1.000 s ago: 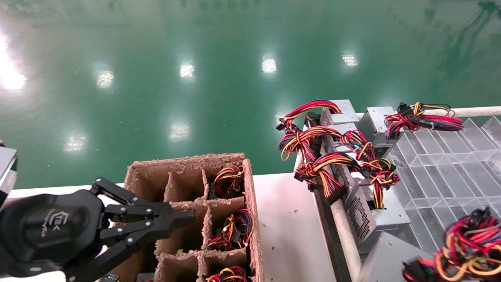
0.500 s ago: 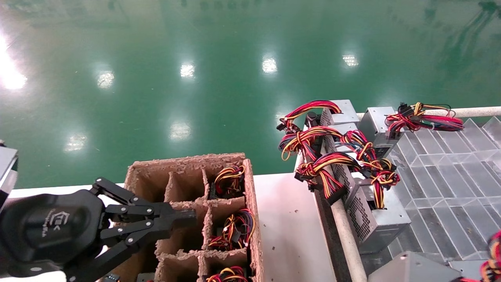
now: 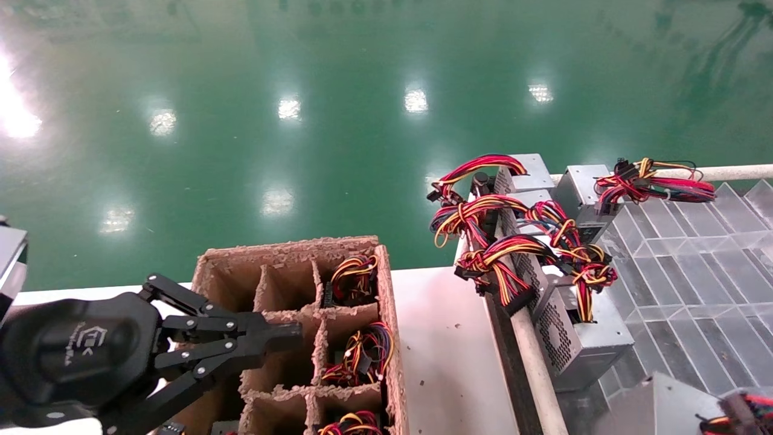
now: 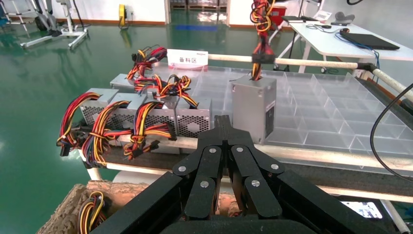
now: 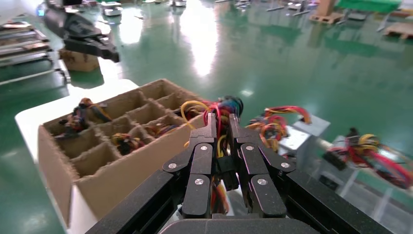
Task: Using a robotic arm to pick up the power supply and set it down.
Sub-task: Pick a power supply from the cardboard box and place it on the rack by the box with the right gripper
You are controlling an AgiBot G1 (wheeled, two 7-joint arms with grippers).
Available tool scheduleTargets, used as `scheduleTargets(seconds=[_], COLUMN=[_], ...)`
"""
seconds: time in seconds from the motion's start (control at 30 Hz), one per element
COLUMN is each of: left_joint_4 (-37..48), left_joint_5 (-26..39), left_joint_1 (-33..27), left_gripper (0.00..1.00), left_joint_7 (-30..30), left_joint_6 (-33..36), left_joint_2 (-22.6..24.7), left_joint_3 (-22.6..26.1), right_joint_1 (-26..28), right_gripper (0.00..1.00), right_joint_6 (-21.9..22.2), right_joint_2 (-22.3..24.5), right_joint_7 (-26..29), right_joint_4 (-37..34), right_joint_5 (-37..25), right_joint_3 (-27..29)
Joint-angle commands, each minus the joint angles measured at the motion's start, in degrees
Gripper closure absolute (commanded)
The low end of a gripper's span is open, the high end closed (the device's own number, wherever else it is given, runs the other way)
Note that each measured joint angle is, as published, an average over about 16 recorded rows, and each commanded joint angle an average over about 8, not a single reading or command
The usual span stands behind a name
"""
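Wires [image 5: 221, 122] in red, yellow and black are pinched between the fingers of the right gripper [image 5: 221, 127], and a power supply [image 4: 253, 106] hangs from that bundle as a grey metal box, seen from the left wrist view above the clear divided tray [image 4: 336, 114]. In the head view only a corner of the box [image 3: 655, 402] and a bit of its wiring show at the lower right edge, so the right gripper itself is out of that view.

The left gripper [image 3: 284, 338] hovers over the brown cardboard divider box [image 3: 386, 314] on the bench [image 3: 447, 350], its fingers pressed together and holding nothing. Several compartments of that box already contain wire bundles, though the boxes under them cannot be seen.

The main risk appears to lie in the grip: the hold is on the wires, not on the metal case, so the box could swing, twist or slip out if the arm moves fast or stops sharply. A swinging box may knock the row of power supplies [image 3: 543, 284] lined up along the tray's edge, and its loose connectors could snag their cables. If the cardboard box is the goal, a tilted box may catch on a divider wall rather than drop into a compartment, and the left gripper sits close above that box, which leaves little room there.
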Motion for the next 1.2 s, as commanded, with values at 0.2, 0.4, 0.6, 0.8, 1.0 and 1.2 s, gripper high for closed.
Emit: scheduleTargets(seconds=[0.2,0.4,0.6,0.8,1.0,1.2], left_joint_4=[0.0,0.0,0.0,0.0,0.0,0.0], left_joint_5=[0.0,0.0,0.0,0.0,0.0,0.0], left_joint_1=[0.0,0.0,0.0,0.0,0.0,0.0], left_gripper=[1.0,1.0,1.0,1.0,1.0,1.0], left_joint_7=[0.0,0.0,0.0,0.0,0.0,0.0], left_joint_6=[0.0,0.0,0.0,0.0,0.0,0.0], left_joint_2=[0.0,0.0,0.0,0.0,0.0,0.0], left_joint_3=[0.0,0.0,0.0,0.0,0.1,0.1], right_joint_1=[2.3,4.3,6.1,7.6,8.9,10.2], right_gripper=[1.0,1.0,1.0,1.0,1.0,1.0], right_joint_6=[0.1,0.1,0.1,0.1,0.1,0.2], right_joint_2=[-0.5,-2.1,-3.6,-5.8,-8.0,-9.8], right_joint_7=[0.3,0.2,0.4,0.9,1.5,2.5], right_joint_4=[-1.7,-3.4,-4.8,-5.5,-6.1,-6.6], right_joint_5=[-0.4,-0.4,-0.4,-0.5,-0.7,-1.2], right_joint_3=[-1.1,-1.2,-1.1,-1.1,-0.7,0.3])
